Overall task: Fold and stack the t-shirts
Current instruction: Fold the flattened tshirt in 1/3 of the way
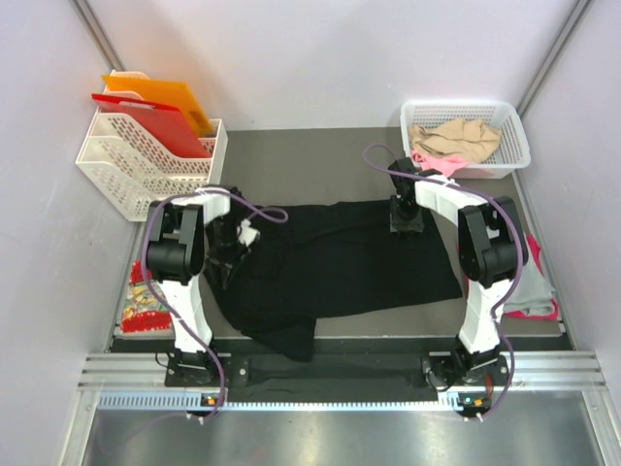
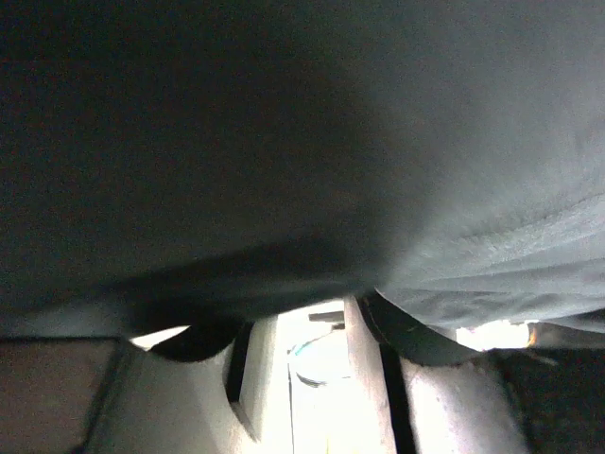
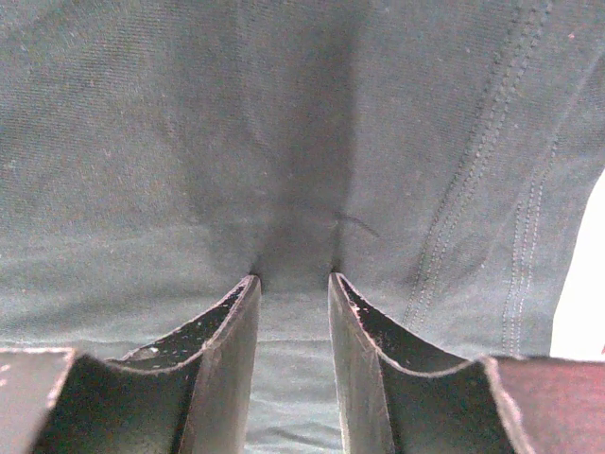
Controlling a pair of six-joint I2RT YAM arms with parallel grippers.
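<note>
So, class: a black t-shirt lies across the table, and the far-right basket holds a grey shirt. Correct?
No. The top external view shows the basket holding a beige shirt and a pink shirt, not grey. The rest stands.

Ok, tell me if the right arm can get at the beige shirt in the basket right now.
Probably yes. The right arm has its jaws part open at the black shirt. The basket with the beige shirt sits just beyond, with nothing between; it holds nothing, so it likely can.
</note>
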